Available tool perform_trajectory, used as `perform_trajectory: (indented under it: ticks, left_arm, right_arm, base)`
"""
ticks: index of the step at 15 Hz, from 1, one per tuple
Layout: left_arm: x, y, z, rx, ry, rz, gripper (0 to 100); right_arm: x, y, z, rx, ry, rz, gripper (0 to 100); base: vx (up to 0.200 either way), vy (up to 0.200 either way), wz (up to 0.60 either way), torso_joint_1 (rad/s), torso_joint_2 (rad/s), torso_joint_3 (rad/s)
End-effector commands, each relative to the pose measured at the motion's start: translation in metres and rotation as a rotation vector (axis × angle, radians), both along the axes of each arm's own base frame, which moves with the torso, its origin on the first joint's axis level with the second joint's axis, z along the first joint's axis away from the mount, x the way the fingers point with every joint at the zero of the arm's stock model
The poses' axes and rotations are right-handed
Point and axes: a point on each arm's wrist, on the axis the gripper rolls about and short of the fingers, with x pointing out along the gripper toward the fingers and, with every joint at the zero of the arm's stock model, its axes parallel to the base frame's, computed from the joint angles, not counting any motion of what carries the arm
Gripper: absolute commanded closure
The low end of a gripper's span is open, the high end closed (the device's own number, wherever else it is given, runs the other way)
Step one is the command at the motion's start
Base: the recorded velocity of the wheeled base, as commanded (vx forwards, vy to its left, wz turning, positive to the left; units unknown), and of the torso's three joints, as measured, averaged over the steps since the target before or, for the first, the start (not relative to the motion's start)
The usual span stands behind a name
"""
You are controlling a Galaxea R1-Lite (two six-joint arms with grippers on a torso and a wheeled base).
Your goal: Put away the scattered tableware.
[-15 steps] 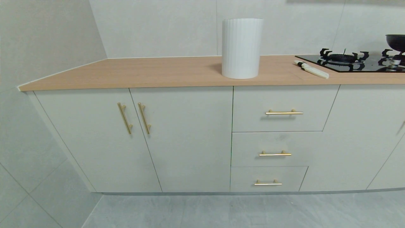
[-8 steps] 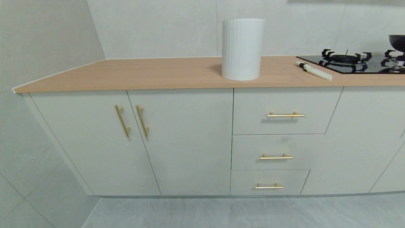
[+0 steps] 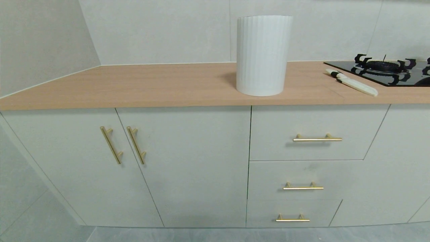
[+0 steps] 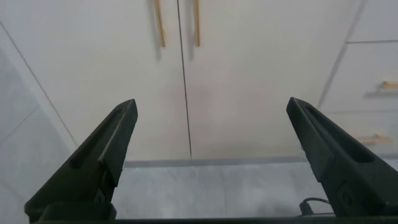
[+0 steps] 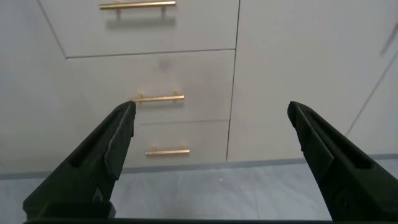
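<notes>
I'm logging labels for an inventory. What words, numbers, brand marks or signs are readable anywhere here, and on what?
None. The white ribbed canister, the knife, the gas hob, the worktop, the cabinet doors and the drawers show plain surfaces, with no print, label or number readable in any view.

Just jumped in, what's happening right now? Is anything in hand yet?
Nothing is being handled yet. The left gripper is open and empty, held low facing the shut cupboard doors. The right gripper is open and empty too, facing the shut drawers. On the counter, a ribbed white container stands upright near the front edge, and a white knife lies untouched beside the hob.
</notes>
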Motion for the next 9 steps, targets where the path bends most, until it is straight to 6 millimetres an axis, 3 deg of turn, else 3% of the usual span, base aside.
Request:
perform_trajectory:
  ticks: [1,9]
  left_arm:
    - [0.0000,0.0000,-0.0001,0.000,0.001,0.000,0]
    - [0.0000,0.0000,-0.0001,0.000,0.001,0.000,0]
  right_arm:
    - [0.0001,0.0000,0.0000,0.000,0.002,-0.001,0]
    - [0.0001,0.0000,0.0000,0.000,0.002,-0.002,0]
  base:
    - [0.200,0.000,0.00,0.002,0.00,0.002]
    - [0.200,0.000,0.00,0.004,0.00,0.005]
